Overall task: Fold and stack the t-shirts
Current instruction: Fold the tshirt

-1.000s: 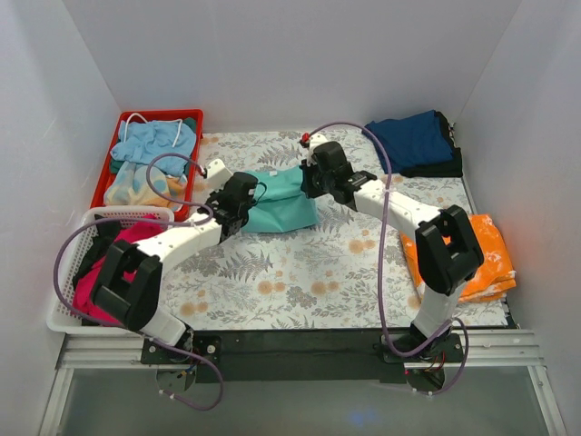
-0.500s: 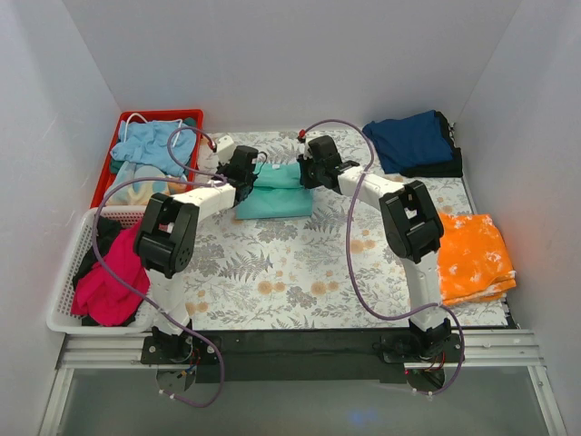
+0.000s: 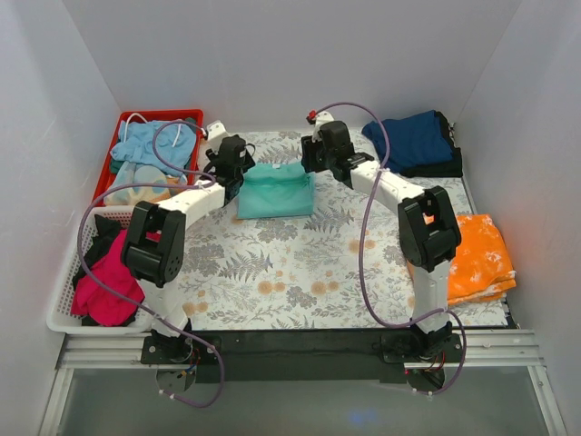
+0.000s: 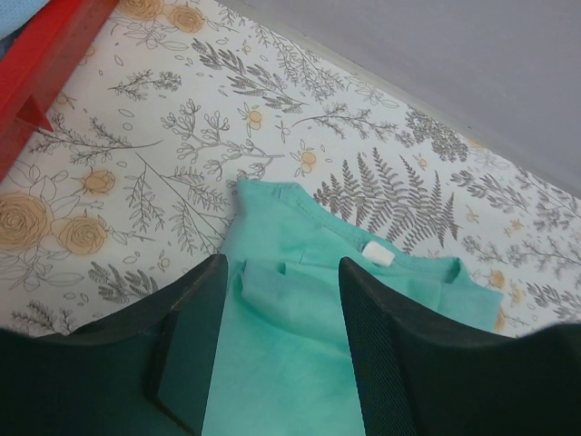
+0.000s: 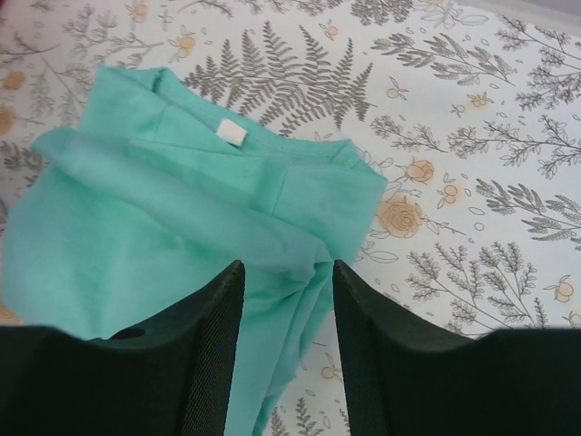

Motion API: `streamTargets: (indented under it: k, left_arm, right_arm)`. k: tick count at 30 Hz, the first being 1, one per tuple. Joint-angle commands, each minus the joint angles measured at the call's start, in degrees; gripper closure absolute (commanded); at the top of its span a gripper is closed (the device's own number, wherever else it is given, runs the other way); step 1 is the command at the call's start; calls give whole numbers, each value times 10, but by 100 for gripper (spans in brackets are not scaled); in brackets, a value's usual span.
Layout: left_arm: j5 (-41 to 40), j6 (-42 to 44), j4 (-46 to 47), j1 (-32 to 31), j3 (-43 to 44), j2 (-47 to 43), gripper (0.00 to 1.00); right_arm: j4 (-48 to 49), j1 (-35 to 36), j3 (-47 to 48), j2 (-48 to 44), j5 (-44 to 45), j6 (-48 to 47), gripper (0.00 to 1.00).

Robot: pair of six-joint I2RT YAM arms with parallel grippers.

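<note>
Left hand (image 3: 240, 173) and right hand (image 3: 309, 163) are both at the far side of the floral tabletop (image 3: 300, 263) in the overhead view. They sit over the two far corners of the teal shirt (image 3: 275, 193). The shirt lies folded into a rough rectangle between them, flat on the tabletop. From this height I cannot tell how wide either hand stands. A navy shirt (image 3: 413, 141) lies folded in the far right corner, and an orange shirt (image 3: 477, 254) lies by the right edge, well apart from the teal one. On the left, a red bin (image 3: 123, 127) holds a light blue cloth (image 3: 150, 141), and a white basket (image 3: 62, 304) nearer the arms holds a magenta shirt (image 3: 104, 286).

From the left wrist, the left hand (image 4: 283, 272) has its two dark fingers (image 4: 191, 345) spread apart and holds nothing. The teal shirt (image 4: 290, 372) shows in the gap between them, its collar edge and a small white label (image 4: 379, 255) toward the far wall. The red bin (image 4: 54, 64) crosses the upper left corner.

From the right wrist, the right hand (image 5: 286, 272) is likewise parted and holds nothing. The teal shirt (image 5: 136, 227) spreads under and left of the fingers (image 5: 209, 363), with the white label (image 5: 231, 133) near its far edge and bare tabletop (image 5: 454, 136) to the right.
</note>
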Motion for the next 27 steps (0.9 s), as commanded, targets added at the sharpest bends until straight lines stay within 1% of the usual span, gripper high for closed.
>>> streamTargets:
  k: [1,5,9,10,13,17,21,23,24,27]
  left_arm:
    - [38,6,9,-4,-57,-67,50]
    - [67,-6,12,-6,-93,-77,55]
    - [97,-20,18,-6,-92,-47,60]
    - [109,-21,25,-5,-88,-24,60]
    - [132,-42,15,-6,-58,25,61]
    - [139,-37,12,-5,-8,83,62]
    - [126,-33,-7,3,82,136,61]
    - [111,-23,-10,5,108,161,61]
    - [107,-21,-12,6,134,167,61]
    - [96,-11,-7,10,165,190,61]
  right_arm:
    - [35,31,-50,-46,-11,8,51]
    - [42,45,-69,-37,-15,26,52]
    - [49,45,-61,-7,-48,48,53]
    - [51,44,-57,0,-51,58,54]
    - [57,44,-43,21,-49,66,54]
    - [55,40,-1,62,-38,51,54]
    - [49,22,75,109,-36,45,55]
    - [49,2,105,135,-50,49,57]
    - [49,-4,135,143,-54,52,57]
    - [44,-29,182,179,-63,51,57]
